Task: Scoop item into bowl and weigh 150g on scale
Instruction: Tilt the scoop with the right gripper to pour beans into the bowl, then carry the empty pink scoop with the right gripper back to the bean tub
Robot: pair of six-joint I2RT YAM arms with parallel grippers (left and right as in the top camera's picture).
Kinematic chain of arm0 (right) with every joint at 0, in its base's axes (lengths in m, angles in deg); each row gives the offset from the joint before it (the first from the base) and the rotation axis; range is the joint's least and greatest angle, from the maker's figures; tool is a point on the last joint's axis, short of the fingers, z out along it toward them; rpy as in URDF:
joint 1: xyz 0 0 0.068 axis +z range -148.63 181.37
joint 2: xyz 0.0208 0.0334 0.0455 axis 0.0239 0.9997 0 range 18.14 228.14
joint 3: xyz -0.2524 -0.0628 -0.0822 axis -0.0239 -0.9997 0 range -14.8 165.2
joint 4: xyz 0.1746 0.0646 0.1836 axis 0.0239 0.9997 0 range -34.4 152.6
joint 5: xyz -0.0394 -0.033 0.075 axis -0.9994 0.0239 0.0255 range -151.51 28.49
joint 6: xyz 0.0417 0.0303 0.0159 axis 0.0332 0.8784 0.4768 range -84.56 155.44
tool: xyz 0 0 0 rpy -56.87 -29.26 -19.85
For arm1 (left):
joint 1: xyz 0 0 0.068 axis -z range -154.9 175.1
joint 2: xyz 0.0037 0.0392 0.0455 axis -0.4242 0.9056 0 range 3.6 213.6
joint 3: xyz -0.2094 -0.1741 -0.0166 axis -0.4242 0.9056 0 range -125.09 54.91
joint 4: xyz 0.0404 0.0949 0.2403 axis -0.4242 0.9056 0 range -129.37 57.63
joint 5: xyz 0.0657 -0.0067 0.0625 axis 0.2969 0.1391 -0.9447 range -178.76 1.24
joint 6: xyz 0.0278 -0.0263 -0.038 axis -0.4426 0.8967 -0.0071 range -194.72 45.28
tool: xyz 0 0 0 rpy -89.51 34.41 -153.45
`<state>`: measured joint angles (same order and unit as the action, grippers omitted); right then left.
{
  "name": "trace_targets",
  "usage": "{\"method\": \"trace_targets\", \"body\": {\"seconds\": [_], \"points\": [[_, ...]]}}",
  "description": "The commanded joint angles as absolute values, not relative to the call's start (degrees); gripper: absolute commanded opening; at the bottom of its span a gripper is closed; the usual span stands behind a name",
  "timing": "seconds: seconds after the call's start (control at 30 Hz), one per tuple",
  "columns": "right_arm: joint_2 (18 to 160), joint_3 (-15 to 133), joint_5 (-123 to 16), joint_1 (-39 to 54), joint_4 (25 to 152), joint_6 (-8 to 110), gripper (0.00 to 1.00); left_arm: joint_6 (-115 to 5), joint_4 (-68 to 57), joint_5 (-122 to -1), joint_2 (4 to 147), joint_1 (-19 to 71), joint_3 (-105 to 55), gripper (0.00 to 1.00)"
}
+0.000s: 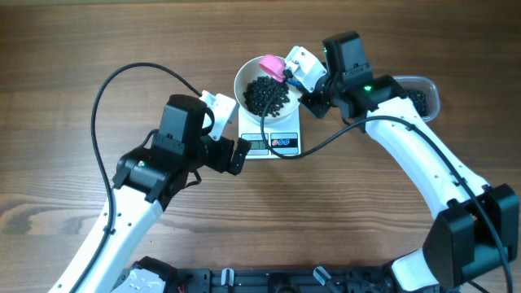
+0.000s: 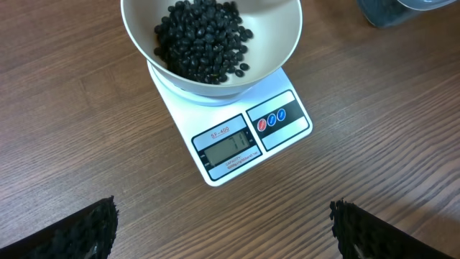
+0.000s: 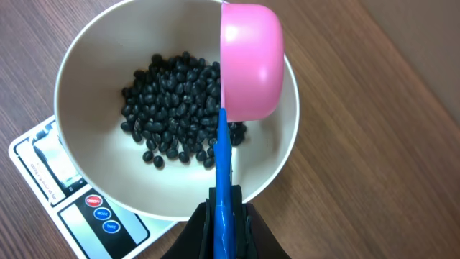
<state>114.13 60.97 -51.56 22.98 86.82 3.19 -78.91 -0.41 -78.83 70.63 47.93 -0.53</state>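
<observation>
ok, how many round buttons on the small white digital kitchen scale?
3, in a row on the small white rectangular digital kitchen scale, beside its grey display: one red button, then two blue buttons. None seem hidden.

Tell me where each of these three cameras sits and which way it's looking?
Overhead: fixed above the table, looking straight down on the bowl of beans on the scale; the left arm and right arm show.
Left wrist: on the left arm, looking down at scale and bowl; the left claw, open, shows black fingertips in the bottom corners.
Right wrist: on the right arm, looking into the bowl; the right claw grips the blue handle of the pink scoop.
Shared: all three see bowl, beans and scale.
</observation>
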Motion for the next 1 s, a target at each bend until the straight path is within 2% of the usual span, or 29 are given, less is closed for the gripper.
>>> {"method": "trace_targets", "body": {"seconds": [0.0, 0.1, 0.23, 0.43, 0.57, 0.7, 0.97], "points": [[110.5, 60.8, -52.5, 23.1, 86.8, 3.9, 0.05, -79.0, -0.6, -77.9, 70.8, 48.2, -0.2, 1.0], [109.6, 60.8, -51.1, 23.1, 86.9, 10.9, 0.04, -79.0, -0.6, -77.9, 70.8, 48.2, -0.2, 1.0], [109.7, 60.8, -42.8, 23.1, 89.4, 14.7, 0.04, -79.0, -0.6, -77.9, 70.8, 48.2, -0.2, 1.0], [109.7, 60.8, -31.5, 23.1, 89.6, 27.3, 0.04, -79.0, -0.6, -77.9, 70.8, 48.2, -0.2, 1.0], [109.6, 60.8, -31.0, 22.3, 89.2, 32.6, 0.04, -79.0, -0.6, -77.9, 70.8, 48.2, -0.2, 1.0], [108.5, 60.8, -31.0, 18.1, 88.9, 39.5, 0.04, -79.0, -0.6, -77.9, 70.8, 48.2, -0.2, 1.0], [104.0, 60.8, -31.0, 0.3, 90.3, 37.9, 0.04, -79.0, -0.6, -77.9, 70.8, 48.2, -0.2, 1.0]]}}
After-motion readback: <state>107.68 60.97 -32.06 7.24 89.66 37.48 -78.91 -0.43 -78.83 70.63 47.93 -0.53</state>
